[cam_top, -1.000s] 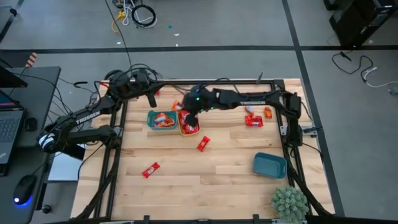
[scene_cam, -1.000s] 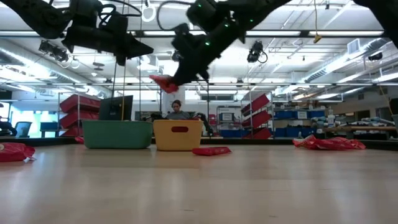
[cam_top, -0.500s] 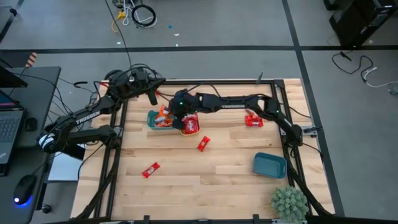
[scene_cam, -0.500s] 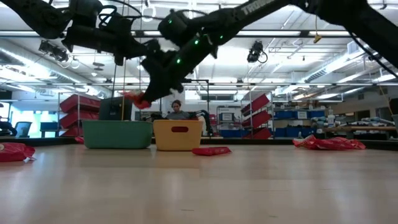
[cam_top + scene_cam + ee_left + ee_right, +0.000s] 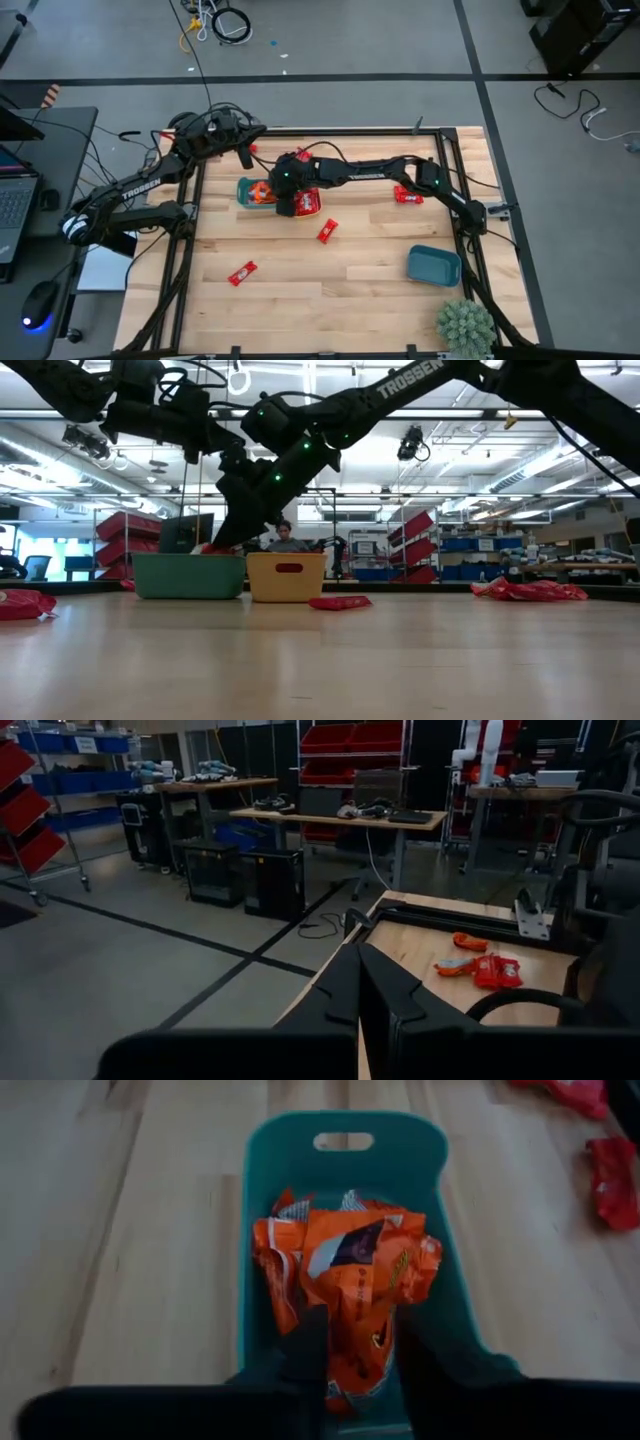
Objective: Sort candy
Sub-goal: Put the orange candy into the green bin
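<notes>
Jaws of right gripper (image 5: 352, 1342) parted over orange candy (image 5: 350, 1275) piled in teal bowl (image 5: 262, 1200) near table's far edge, left gripper (image 5: 243, 152) shut at far-left corner, red candies (image 5: 327, 231) loose on table (image 5: 350, 270).

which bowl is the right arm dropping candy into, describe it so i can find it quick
On the wooden table, look near the far edge, under the right claw. Two small bowls sit side by side there; it is the teal bowl, left of the yellow bowl in the overhead view. It alone holds orange-wrapped candy; a third, blue bowl sits apart.
</notes>
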Robot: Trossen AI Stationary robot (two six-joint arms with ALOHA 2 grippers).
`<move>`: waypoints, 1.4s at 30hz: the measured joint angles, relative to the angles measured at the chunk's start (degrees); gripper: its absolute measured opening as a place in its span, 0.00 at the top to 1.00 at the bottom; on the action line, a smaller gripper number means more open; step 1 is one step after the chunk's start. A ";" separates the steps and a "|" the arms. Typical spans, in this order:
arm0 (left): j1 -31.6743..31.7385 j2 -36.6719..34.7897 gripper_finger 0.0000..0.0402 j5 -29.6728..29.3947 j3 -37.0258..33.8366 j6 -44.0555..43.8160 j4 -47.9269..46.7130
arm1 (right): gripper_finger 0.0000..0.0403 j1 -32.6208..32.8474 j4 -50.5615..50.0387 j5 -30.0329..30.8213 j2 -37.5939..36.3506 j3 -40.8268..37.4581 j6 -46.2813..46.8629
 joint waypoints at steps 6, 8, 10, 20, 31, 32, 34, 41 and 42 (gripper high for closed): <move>0.00 -0.01 1.00 0.02 0.00 -0.04 -0.02 | 0.56 0.66 -0.18 -0.01 -0.08 0.00 -1.60; 0.00 -0.01 1.00 0.02 0.00 -0.04 -0.04 | 0.51 0.72 -1.53 0.01 -0.92 -0.02 -3.04; 0.00 -0.01 1.00 0.02 0.00 -0.04 -0.01 | 0.50 0.73 -3.07 0.01 -2.41 -0.02 -3.48; 0.00 -0.04 1.00 0.17 0.00 -0.03 -0.70 | 0.93 0.43 -20.29 1.24 -15.68 -3.77 -9.29; -0.11 -4.88 1.00 2.23 0.02 1.79 -5.35 | 1.00 -1.38 -26.11 16.31 -39.73 -34.91 3.13; -0.11 -4.89 1.00 2.23 0.02 1.79 -5.35 | 1.00 -1.96 -25.49 16.31 -42.11 -38.43 5.00; -0.11 -4.75 1.00 2.23 0.02 1.79 -5.61 | 0.99 -3.36 -23.83 16.41 -46.39 -44.79 8.56; -0.11 -3.55 1.00 2.23 0.02 1.58 -6.17 | 0.89 -11.66 -15.94 20.34 -54.86 -60.97 19.41; -0.11 -3.44 1.00 2.23 0.02 1.57 -6.20 | 0.86 -12.85 -15.34 21.20 -55.19 -62.18 20.28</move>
